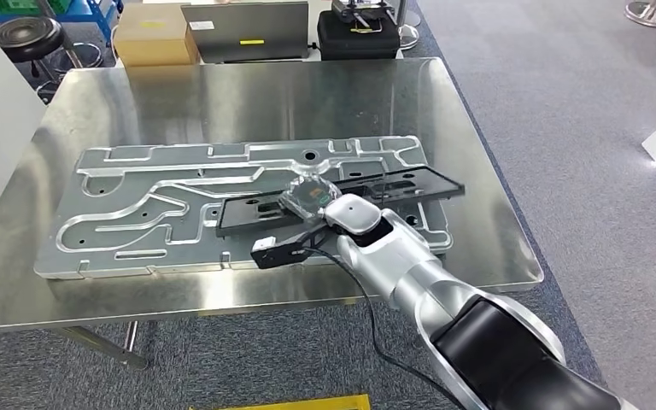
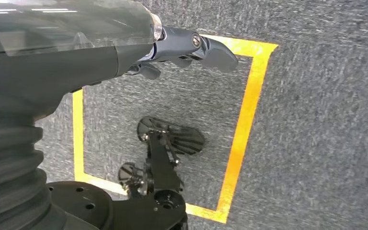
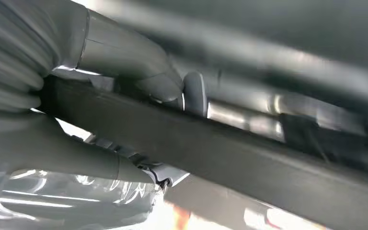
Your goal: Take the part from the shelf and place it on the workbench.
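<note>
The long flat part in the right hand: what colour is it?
Black. The part shows best in the head view, held by the right hand over the silver machined plate.

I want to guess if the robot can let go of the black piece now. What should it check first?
1. Right robot hand grips the black part: ok.
2. Part over the grooved metal plate: ok.
3. Part lying flat on the plate: cannot tell.
4. Steel workbench bare beyond the plate: ok.
5. Left robot hand hanging over the carpet, holding nothing: ok.
</note>
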`<action>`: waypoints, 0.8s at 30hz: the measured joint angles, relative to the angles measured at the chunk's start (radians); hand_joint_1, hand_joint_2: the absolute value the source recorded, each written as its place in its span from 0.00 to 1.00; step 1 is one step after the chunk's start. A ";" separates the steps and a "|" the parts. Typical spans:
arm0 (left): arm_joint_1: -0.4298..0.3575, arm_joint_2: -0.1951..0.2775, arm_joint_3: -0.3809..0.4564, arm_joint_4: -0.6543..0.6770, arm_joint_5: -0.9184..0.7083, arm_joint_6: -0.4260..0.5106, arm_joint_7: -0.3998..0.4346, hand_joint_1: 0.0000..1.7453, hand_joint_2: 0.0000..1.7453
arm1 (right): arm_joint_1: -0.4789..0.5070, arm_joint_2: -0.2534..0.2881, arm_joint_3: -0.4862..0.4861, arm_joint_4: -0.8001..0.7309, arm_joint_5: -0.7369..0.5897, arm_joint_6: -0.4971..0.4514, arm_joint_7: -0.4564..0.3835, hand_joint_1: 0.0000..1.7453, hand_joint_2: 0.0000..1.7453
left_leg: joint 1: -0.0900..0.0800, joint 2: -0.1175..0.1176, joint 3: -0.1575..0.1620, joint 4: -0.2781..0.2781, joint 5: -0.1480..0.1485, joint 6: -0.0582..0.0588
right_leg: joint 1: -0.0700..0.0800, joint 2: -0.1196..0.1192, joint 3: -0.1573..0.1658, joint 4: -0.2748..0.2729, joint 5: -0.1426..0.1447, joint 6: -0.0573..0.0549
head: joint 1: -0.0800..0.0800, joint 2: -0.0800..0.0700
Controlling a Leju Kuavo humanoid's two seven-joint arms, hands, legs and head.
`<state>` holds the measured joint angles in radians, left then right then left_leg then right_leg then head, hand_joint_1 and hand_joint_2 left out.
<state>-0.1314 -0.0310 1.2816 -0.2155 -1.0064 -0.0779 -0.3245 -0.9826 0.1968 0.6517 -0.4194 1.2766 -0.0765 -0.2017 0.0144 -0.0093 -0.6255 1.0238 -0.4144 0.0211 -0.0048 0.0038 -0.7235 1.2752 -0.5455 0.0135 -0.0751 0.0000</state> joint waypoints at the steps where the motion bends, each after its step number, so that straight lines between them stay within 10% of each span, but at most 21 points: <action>1: 0.000 -0.001 -0.003 0.000 -0.002 -0.001 -0.005 0.00 1.00 | 0.009 0.004 0.003 0.013 -0.004 -0.007 0.009 1.00 1.00 | -0.001 -0.001 0.006 0.000 -0.003 -0.001 | 0.001 0.000 0.024 -0.063 0.042 -0.006 | 0.000 0.000; 5: -0.006 -0.009 -0.010 0.000 -0.006 -0.007 -0.016 0.00 1.00 | 0.025 0.015 0.009 0.050 -0.010 -0.018 0.026 0.00 0.00 | -0.005 0.001 0.015 -0.001 -0.011 -0.017 | 0.015 -0.003 0.101 -0.249 0.116 -0.028 | 0.000 0.000; 9: -0.005 -0.008 -0.010 0.000 -0.001 -0.008 -0.020 0.00 1.00 | 0.044 0.023 0.011 0.068 -0.019 -0.017 0.028 0.00 0.00 | -0.005 0.003 0.011 0.024 -0.037 -0.036 | 0.004 -0.004 0.118 -0.276 0.128 -0.040 | 0.000 0.000; 13: 0.003 -0.008 -0.010 0.000 0.003 -0.006 -0.027 0.00 0.00 | 0.056 0.029 0.008 0.080 -0.044 -0.047 0.028 0.00 0.00 | 0.001 0.003 -0.087 0.246 -0.145 -0.051 | 0.002 -0.004 0.123 -0.283 0.132 -0.046 | 0.000 0.000; 15: 0.009 -0.008 -0.010 0.000 0.004 -0.004 -0.032 0.00 0.00 | 0.063 0.028 -0.003 0.084 -0.078 -0.083 0.013 0.00 0.00 | 0.006 0.004 -0.086 0.245 -0.125 -0.057 | 0.001 -0.003 0.123 -0.279 0.130 -0.044 | 0.000 0.000; 17: 0.010 -0.007 -0.010 0.000 0.005 0.000 -0.035 0.00 0.00 | 0.069 0.028 -0.026 0.084 -0.127 -0.141 -0.027 0.00 0.00 | 0.011 0.005 -0.021 0.116 -0.062 -0.059 | 0.000 0.000 0.122 -0.271 0.125 -0.038 | 0.000 0.000; 19: 0.011 -0.007 -0.010 0.000 0.006 0.003 -0.036 0.00 0.00 | 0.071 0.027 -0.058 0.078 -0.178 -0.207 -0.076 0.00 0.00 | 0.010 0.003 0.030 0.015 -0.030 -0.051 | 0.003 0.003 0.118 -0.260 0.120 -0.028 | 0.000 0.000; 24: 0.019 -0.008 -0.010 0.000 0.008 0.005 -0.036 0.00 0.00 | 0.081 0.023 -0.138 0.044 -0.280 -0.315 -0.189 0.00 0.00 | 0.008 0.002 0.037 -0.006 -0.022 -0.018 | 0.002 0.004 0.104 -0.234 0.100 -0.002 | 0.000 0.000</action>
<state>-0.1129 -0.0387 1.2715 -0.2153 -0.9987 -0.0733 -0.3605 -0.9012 0.2202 0.5136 -0.3756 0.9965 -0.3918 -0.3906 0.0223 -0.0070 -0.5888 1.0174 -0.4361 0.0034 -0.0029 0.0073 -0.6199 1.0416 -0.4455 0.0119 -0.0752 0.0000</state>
